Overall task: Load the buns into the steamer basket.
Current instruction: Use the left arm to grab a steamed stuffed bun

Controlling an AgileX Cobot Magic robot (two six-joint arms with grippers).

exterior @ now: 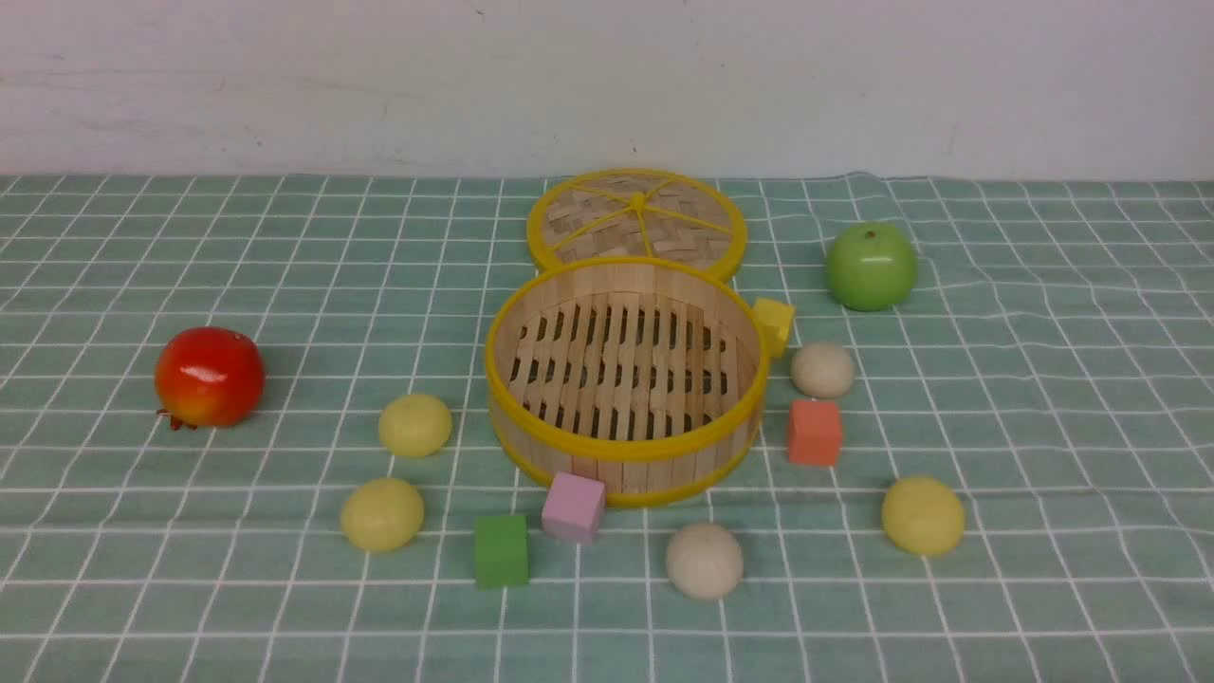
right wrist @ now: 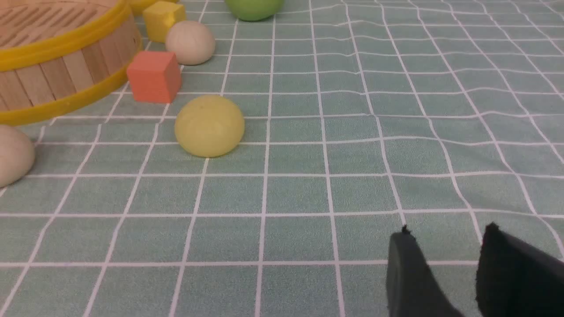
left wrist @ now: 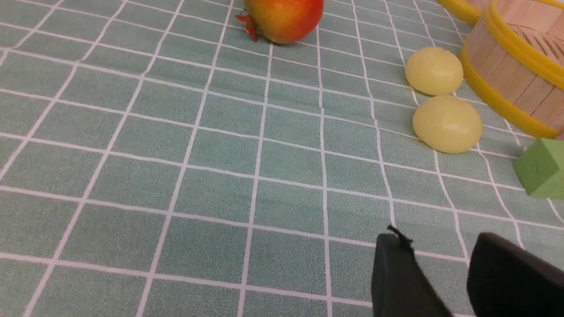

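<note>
The steamer basket [exterior: 621, 448] stands mid-table with nothing in it. Five buns lie around it: two pale yellow ones [exterior: 415, 425] [exterior: 382, 514] to its left, an off-white one [exterior: 704, 560] in front, a pale yellow one [exterior: 923, 515] at the front right, and an off-white one [exterior: 822, 370] to its right. Neither gripper shows in the front view. My left gripper [left wrist: 440, 237] is open and empty, short of the two yellow buns [left wrist: 447, 124]. My right gripper [right wrist: 447, 230] is open and empty, well short of the yellow bun [right wrist: 209, 125].
The woven lid [exterior: 637, 223] lies behind the basket. A green apple [exterior: 871, 267] sits at the back right and a red fruit [exterior: 209, 377] at the left. Yellow [exterior: 774, 324], orange [exterior: 815, 432], pink [exterior: 573, 507] and green [exterior: 501, 550] cubes lie close around the basket.
</note>
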